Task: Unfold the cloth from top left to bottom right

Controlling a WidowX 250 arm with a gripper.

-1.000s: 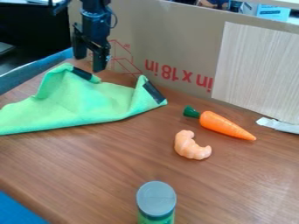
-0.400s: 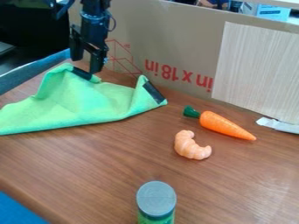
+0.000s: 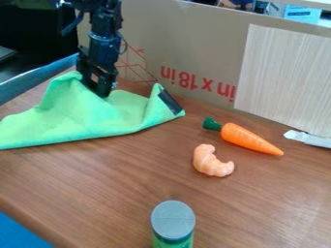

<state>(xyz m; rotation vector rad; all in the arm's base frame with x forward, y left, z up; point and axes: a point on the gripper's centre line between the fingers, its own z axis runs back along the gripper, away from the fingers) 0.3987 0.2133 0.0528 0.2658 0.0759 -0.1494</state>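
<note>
— Well apart from my gripper stands a grey-lidded container, contents hidden.
— And the green cloth?
— Nearer me than the curved toy and carrot. It lies beneath my gripper, long axis and black-patched corner pointing carrotward.
— Clenched or released?
— My gripper is open.

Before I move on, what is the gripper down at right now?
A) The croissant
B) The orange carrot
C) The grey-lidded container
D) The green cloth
D: the gripper is at the far edge of the green cloth, with the carrot and croissant off to the right in the view.
</note>
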